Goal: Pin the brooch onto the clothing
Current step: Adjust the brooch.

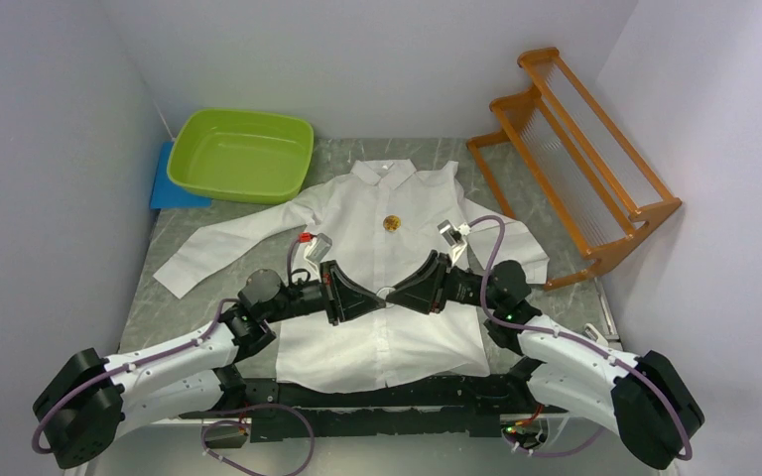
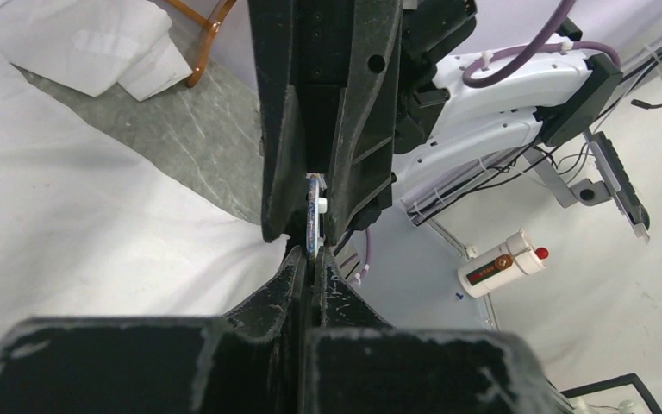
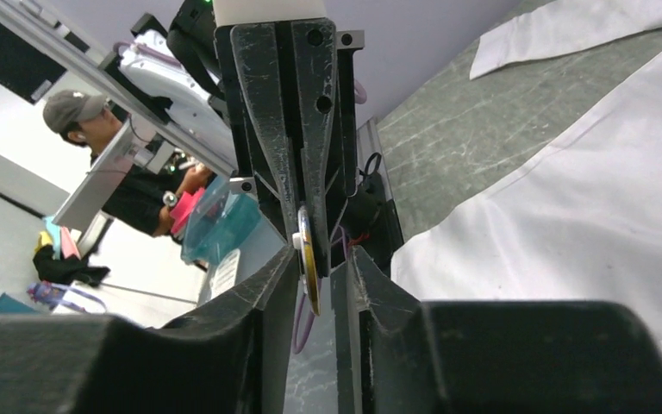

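One grey marbled desk (image 1: pixel 174 297) fills the floor of a white-walled booth, its veined top showing bare around the cloth.

The white shirt (image 1: pixel 387 347) lies flat on it, front up. Its long axis runs near to far, with the collar pointing away from the arm bases and the hem at the near edge. One sleeve stretches out toward the left wall; the other is stretched out flat on the right.

A wooden rack (image 1: pixel 539 58) stands at the far right. A green basin (image 1: pixel 241 155) sits at the far left, partly over a blue mat (image 1: pixel 174 186).

Both arms meet tip to tip above the shirt's middle. The left gripper (image 2: pixel 310 263) has its jaws pressed together on the rim of the brooch (image 2: pixel 313 216). This thin disc stands on edge, edge-on to both wrist cameras. The right gripper (image 3: pixel 321 257) straddles it with jaws parted, a gap showing on one side.

A small gold disc (image 1: pixel 391 223) rests on the shirt's chest, below the collar.
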You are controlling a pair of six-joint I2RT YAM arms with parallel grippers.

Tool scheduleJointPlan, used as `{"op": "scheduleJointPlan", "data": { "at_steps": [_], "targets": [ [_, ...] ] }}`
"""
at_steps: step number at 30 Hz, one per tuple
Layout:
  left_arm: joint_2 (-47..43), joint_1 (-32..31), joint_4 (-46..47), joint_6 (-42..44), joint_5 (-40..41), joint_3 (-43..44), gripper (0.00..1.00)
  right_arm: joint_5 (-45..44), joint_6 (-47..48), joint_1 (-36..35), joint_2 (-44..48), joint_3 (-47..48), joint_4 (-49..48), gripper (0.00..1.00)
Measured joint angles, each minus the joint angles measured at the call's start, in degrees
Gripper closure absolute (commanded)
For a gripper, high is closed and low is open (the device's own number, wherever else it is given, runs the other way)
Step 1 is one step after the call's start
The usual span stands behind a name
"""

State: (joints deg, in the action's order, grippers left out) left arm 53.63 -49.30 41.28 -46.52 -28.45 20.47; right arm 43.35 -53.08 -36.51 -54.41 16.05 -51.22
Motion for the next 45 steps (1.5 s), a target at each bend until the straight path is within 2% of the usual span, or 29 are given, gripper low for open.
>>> {"op": "scheduleJointPlan", "data": {
  "at_steps": [4,7,8,9,15,17,19,22,29,37,40,45],
  "targets": [
    [0.26,0.17,-1.42,0.48,0.52,0.0,0.97,0.83,2.36,-0.74,-0.72,1.97,3.67,0.96],
    [0.24,0.33,-3.26,0.42,1.16,0.0,0.97,1.57,5.62,-0.98,-0.61,3.41,8.04,0.99],
    [0.22,0.37,-3.72,0.46,1.33,0.0,0.97,1.68,6.82,-1.05,-0.59,4.04,9.86,0.95],
    [0.2,0.42,-4.37,0.5,1.53,0.0,0.97,1.7,8.68,-1.2,-0.48,5.25,12.98,0.87],
    [-0.46,0.11,-6.6,1.86,1.31,0.02,0.97,0.22,17.07,-2.12,1.09,8.46,25.75,0.28],
    [-0.83,-0.11,-6.62,1.95,1.22,0.02,0.97,0.13,18.84,-2.21,2.56,8.37,28.28,0.14],
    [-1.33,-0.2,-6.62,2.1,1.22,0.02,0.97,0.07,20.06,-2.21,4.92,7.87,28.7,0.07],
    [-1.92,-0.2,-6.73,2.38,1.25,0.02,0.97,-0.09,20.72,-2.23,9.81,6.49,28.04,0.05],
    [-3.74,-0.2,-7.98,3.48,1.27,0.02,0.97,-4.37,20.02,-2.21,15.65,4.15,26.14,0.09],
    [-5.09,-0.2,-10.08,4.96,1.11,0.13,0.97,-6.6,15.65,-2.21,10.1,3.89,22.29,0.48],
    [-5.18,-0.2,-10.12,5.25,0.92,0.13,0.97,-5.11,14.01,-2.23,6.56,3.89,20.0,0.59],
    [-5.18,-0.2,-10.78,5.35,0.9,0.13,0.97,-2.69,12.79,-2.25,4.31,3.89,17.66,0.68]
  ]
}}
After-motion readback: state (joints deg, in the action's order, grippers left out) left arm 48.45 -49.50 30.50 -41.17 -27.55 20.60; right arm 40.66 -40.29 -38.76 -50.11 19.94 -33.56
